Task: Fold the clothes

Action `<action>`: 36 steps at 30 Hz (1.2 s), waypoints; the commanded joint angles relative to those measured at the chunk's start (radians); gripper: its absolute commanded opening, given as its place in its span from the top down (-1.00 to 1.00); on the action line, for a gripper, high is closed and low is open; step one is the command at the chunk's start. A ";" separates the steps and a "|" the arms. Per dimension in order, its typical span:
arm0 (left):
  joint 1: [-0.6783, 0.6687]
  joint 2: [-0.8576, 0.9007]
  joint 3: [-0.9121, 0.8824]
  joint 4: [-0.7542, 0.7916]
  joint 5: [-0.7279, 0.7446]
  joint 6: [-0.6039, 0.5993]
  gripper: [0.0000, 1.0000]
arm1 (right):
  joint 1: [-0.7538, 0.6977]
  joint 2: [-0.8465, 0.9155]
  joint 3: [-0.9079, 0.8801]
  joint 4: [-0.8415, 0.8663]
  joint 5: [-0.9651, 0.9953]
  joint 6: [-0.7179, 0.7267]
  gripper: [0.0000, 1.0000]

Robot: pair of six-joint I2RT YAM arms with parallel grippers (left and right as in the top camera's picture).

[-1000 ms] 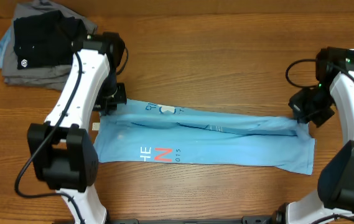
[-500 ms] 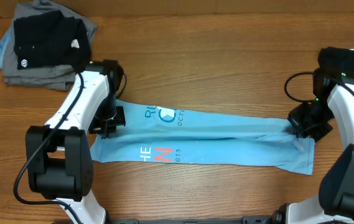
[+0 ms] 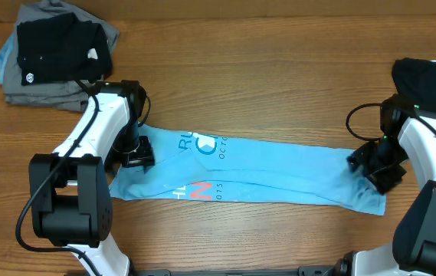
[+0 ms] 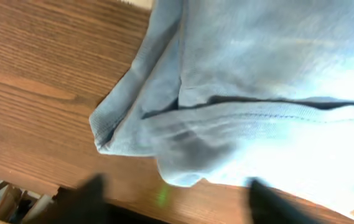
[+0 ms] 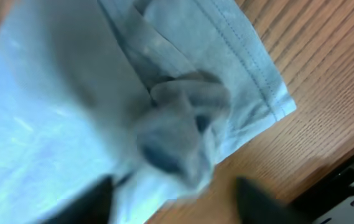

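The clothes, a light blue T-shirt [image 3: 279, 172] with white lettering and a red-orange mark, lie folded into a long strip across the table's middle. My left gripper [image 3: 136, 156] sits at the strip's left end. In the left wrist view it [image 4: 173, 202] is open, with bare wood between its fingers and the shirt's bunched corner [image 4: 164, 143] just ahead. My right gripper [image 3: 369, 167] hovers over the strip's right end. In the right wrist view it [image 5: 177, 199] is open, with a crumpled lump of the shirt [image 5: 177, 137] lying loose before it.
A pile of grey garments [image 3: 26, 88] topped by a small black shirt [image 3: 60, 46] lies at the back left corner. A black shape [image 3: 432, 80] fills the right edge. Both arm bases [image 3: 72, 222] stand at the front edge.
Both arms drew the shirt's far edge toward the front over the near half, narrowing the strip. Both grippers then opened and let go of the cloth.
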 commanded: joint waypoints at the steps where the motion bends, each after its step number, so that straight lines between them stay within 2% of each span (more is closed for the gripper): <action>1: 0.005 -0.019 -0.003 0.005 0.001 -0.013 -0.96 | -0.001 -0.023 -0.008 0.008 0.017 -0.013 -1.00; 5: 0.005 -0.021 0.027 0.000 0.002 -0.013 -0.93 | -0.011 -0.024 0.029 0.000 0.013 -0.019 -1.00; 11: -0.014 -0.052 0.143 -0.022 0.079 0.014 -0.85 | -0.008 -0.024 0.125 -0.017 -0.076 -0.140 -1.00; 13: -0.038 -0.062 0.171 -0.006 0.108 0.039 -0.80 | -0.008 -0.024 0.129 -0.013 -0.094 -0.165 -0.89; 15: -0.073 -0.063 0.179 0.008 0.117 0.058 -0.64 | -0.007 -0.023 0.127 -0.009 -0.111 -0.186 -0.51; 16: -0.088 -0.063 0.176 0.013 0.119 0.058 -0.43 | -0.005 -0.023 0.126 -0.009 -0.117 -0.185 -0.25; 17: -0.106 -0.060 0.168 0.019 0.122 0.058 -0.15 | -0.002 -0.023 0.124 -0.009 -0.126 -0.185 0.17; 18: -0.122 -0.059 0.158 0.026 0.126 0.058 0.11 | 0.004 -0.023 0.120 -0.008 -0.130 -0.185 0.43; 19: -0.140 -0.058 0.142 0.038 0.132 0.057 0.32 | 0.010 -0.023 0.110 0.000 -0.130 -0.184 0.53; 23: -0.180 -0.049 0.055 0.127 0.204 0.058 0.85 | 0.043 -0.023 0.048 0.066 -0.135 -0.146 0.56; 24: -0.183 -0.047 0.033 0.143 0.216 0.057 0.92 | 0.051 -0.023 0.031 0.082 -0.143 -0.146 0.57; 27: -0.183 -0.047 -0.037 0.187 0.218 0.057 0.92 | 0.065 -0.023 -0.016 0.116 -0.177 -0.147 0.81; 32: -0.168 -0.047 -0.114 0.277 0.218 0.057 0.92 | 0.070 -0.023 -0.094 0.215 -0.174 -0.146 0.81; 34: -0.163 -0.047 -0.140 0.309 0.218 0.052 0.92 | 0.070 -0.023 -0.128 0.257 -0.174 -0.123 0.67; 36: -0.158 -0.047 -0.162 0.336 0.218 0.049 0.91 | 0.069 -0.023 -0.164 0.296 -0.174 -0.097 0.66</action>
